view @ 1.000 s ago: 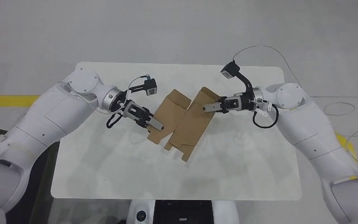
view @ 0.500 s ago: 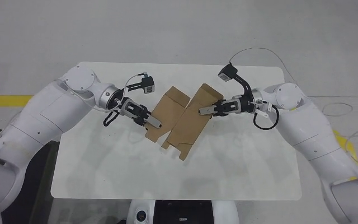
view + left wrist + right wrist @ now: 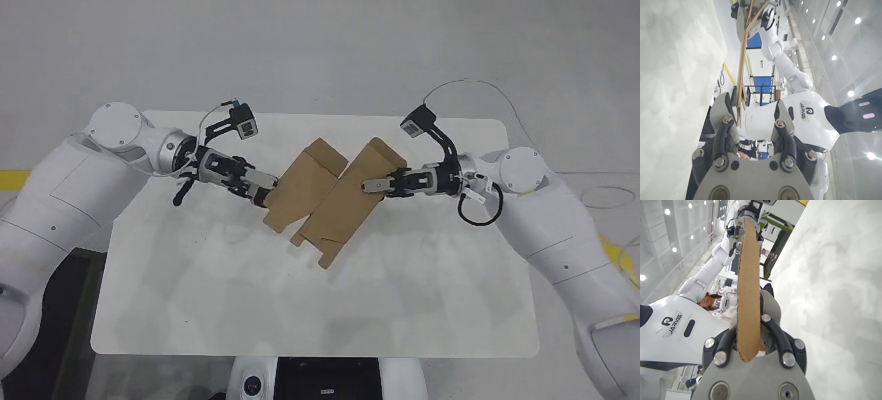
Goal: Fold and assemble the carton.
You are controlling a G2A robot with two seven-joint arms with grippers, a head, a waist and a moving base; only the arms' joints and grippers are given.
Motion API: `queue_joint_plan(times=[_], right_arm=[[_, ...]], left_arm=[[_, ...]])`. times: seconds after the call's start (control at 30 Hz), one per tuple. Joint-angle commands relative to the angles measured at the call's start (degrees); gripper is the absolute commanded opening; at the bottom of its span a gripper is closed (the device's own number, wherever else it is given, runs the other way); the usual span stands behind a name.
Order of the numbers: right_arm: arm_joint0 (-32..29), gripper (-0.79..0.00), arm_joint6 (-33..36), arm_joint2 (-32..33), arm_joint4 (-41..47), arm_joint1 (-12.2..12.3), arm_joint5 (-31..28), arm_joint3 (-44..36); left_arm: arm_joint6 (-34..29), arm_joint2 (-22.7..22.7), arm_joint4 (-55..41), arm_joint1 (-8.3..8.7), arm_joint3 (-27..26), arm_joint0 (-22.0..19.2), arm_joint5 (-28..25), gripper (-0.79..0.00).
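The right gripper [image 3: 372, 186] is clamping one edge of the flattened cardboard carton [image 3: 335, 205], holding it above the middle of the white table [image 3: 200, 300]. The left gripper [image 3: 753, 107] is sitting at the carton's opposite edge with its jaws spread wide, and the cardboard is touching only one finger [image 3: 728, 106].

Carton: flat brown corrugated-cardboard carton [image 3: 350, 200], plain, fluted ribbing along cut edges.
Bench: rounded white bench [image 3: 300, 310], faint grey mottling.
Left tool: left end effector [image 3: 753, 106], pale grey fingers, black links, silver screws.
Right tool: right end effector [image 3: 370, 186], grey shell, black links, silver screws.
Floor: light grey floor [image 3: 300, 50], one yellow stripe [image 3: 20, 178].
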Motion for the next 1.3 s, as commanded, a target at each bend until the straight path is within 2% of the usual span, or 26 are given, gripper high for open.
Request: queue_joint_plan(times=[0.0,0.13,0.3,0.53,1.03,1.27], right_arm=[[0.1,-0.785,-1.6,0.5,-0.1,-0.3,-1.5,1.2],[0.6,-0.785,-5.4,0.7,-1.3,-1.0,-1.5,1.8],[1.0,-0.785,-8.4,-0.2,-3.9,-1.9,0.8,1.8],[1.6,-0.785,-12.7,-1.5,-7.1,-3.4,2.0,3.2],[1.8,-0.785,-16.8,-1.1,-13.0,-5.1,2.8,5.3],[1.7,-0.785,-16.0,-0.5,-14.1,-5.5,2.7,5.4]], left_arm=[[1.8,-1.5,0.8,-0.18,1.5,1.0,-1.8,0.0],[5.2,-2.9,3.1,-0.71,3.8,2.5,-4.4,0.0],[10.3,-3.8,5.2,-1.5,4.0,4.1,-3.4,0.0],[13.4,-6.1,5.5,-2.04,2.6,6.1,-0.9,0.0],[6.8,-13.6,2.4,-1.44,1.9,8.4,6.9,0.0],[7.7,-16.7,2.6,-1.34,0.3,9.4,8.3,0.0]])
